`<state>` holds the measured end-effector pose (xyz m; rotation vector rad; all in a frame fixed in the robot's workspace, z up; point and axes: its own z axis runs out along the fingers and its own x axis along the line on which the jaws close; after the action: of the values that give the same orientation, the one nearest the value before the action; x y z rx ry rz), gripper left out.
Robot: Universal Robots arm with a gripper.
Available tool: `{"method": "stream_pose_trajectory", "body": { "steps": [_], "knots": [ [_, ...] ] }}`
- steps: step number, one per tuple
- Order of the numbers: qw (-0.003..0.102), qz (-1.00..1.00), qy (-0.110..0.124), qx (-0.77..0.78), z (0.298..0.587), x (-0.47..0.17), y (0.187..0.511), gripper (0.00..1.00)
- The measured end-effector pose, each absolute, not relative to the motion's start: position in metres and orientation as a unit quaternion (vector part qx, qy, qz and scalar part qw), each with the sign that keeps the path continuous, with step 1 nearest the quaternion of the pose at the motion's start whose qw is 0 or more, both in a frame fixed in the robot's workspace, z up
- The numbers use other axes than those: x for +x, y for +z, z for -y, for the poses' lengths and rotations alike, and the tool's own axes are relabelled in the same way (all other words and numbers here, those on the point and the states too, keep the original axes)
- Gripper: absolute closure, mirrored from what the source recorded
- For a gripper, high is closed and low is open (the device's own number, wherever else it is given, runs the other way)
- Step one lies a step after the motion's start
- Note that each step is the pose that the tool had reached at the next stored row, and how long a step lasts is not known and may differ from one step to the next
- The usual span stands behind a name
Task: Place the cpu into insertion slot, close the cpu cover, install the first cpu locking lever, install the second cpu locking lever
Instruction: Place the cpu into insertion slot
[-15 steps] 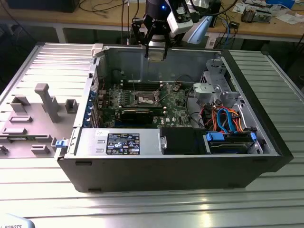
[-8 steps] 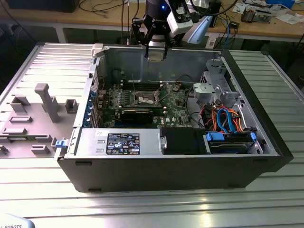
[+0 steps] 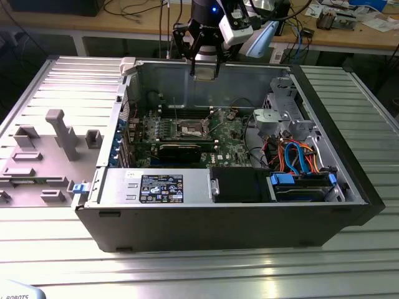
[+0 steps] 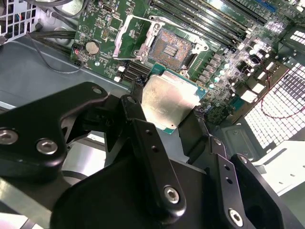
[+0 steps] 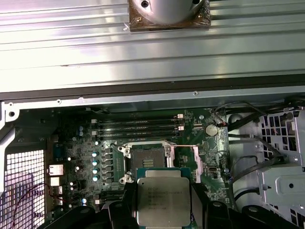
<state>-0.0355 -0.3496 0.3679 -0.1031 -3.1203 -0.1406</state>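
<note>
My gripper point(image 3: 205, 67) hangs over the far wall of the open computer case point(image 3: 224, 230), shut on the cpu. The cpu point(image 4: 167, 101) is a flat square chip with a dull silver top, pinched by its edges between the black fingers point(image 4: 138, 119); it also sits between the fingers in the first wrist view point(image 5: 163, 201). Well below it lies the insertion slot point(image 4: 172, 45), a square socket with a dark centre on the green board, seen too in the exterior view point(image 3: 190, 129) and the first wrist view point(image 5: 145, 160). The cpu cover point(image 4: 129, 40) stands flipped open beside the socket.
Memory slots point(image 5: 138, 126) run alongside the socket. A long black graphics card point(image 3: 181, 149) lies just in front of it. A power supply point(image 3: 156, 187) and a drive bay with blue and orange cables point(image 3: 299, 163) line the near side. A grey fixture point(image 3: 57, 134) stands on the table at the exterior view's left.
</note>
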Motion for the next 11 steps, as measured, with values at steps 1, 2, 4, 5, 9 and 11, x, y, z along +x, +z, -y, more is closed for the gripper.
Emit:
{"method": "stream_pose_trajectory", "body": {
  "steps": [1, 2, 4, 5, 9, 11],
  "knots": [
    [0.008, 0.998, -0.045, -0.036, 0.3496, -0.0355, 0.3678, 0.45],
    [0.008, 0.998, -0.045, -0.041, 0.3496, -0.0355, 0.3678, 0.45],
    [0.008, 0.998, -0.045, -0.046, 0.3497, -0.0355, 0.3677, 0.45],
    [0.007, 0.998, -0.045, -0.050, 0.3497, -0.0355, 0.3677, 0.45],
    [0.007, 0.997, -0.045, -0.055, 0.3497, -0.0355, 0.3676, 0.45],
    [0.007, 0.997, -0.045, -0.055, 0.3497, -0.0355, 0.3676, 0.45]
  ]
}}
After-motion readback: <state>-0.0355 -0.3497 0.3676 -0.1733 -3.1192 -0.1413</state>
